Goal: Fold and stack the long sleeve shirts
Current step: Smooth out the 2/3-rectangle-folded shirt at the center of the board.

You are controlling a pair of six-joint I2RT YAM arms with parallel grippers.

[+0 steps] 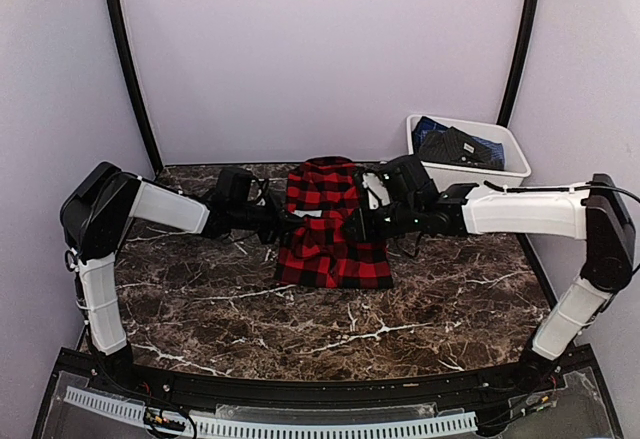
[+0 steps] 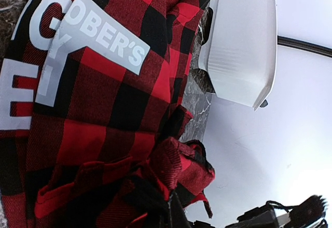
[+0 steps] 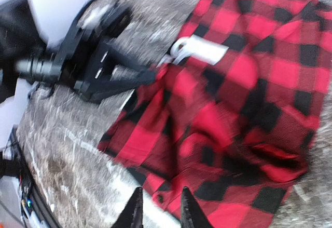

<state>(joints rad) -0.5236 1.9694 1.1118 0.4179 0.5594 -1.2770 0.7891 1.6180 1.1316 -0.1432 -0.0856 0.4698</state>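
A red-and-black check flannel shirt (image 1: pixel 330 227) lies bunched in the middle of the marble table, its white label (image 1: pixel 322 215) showing. My left gripper (image 1: pixel 278 221) is at its left edge, shut on a fold of the cloth. In the left wrist view the shirt (image 2: pixel 104 108) fills the left part of the frame and a dark finger (image 2: pixel 179 212) is buried in the cloth. My right gripper (image 1: pixel 362 221) is at the shirt's right edge. In the blurred right wrist view its fingertips (image 3: pixel 136 212) stand apart just over the shirt's hem (image 3: pixel 171 197), holding nothing. The left gripper (image 3: pixel 148 76) shows there pinching the cloth.
A white plastic tub (image 1: pixel 505 139) holding dark clothes stands at the back right; it also shows in the left wrist view (image 2: pixel 241 46). Pale walls close in the back and sides. Brown marble table (image 1: pixel 300 319) spreads in front of the shirt.
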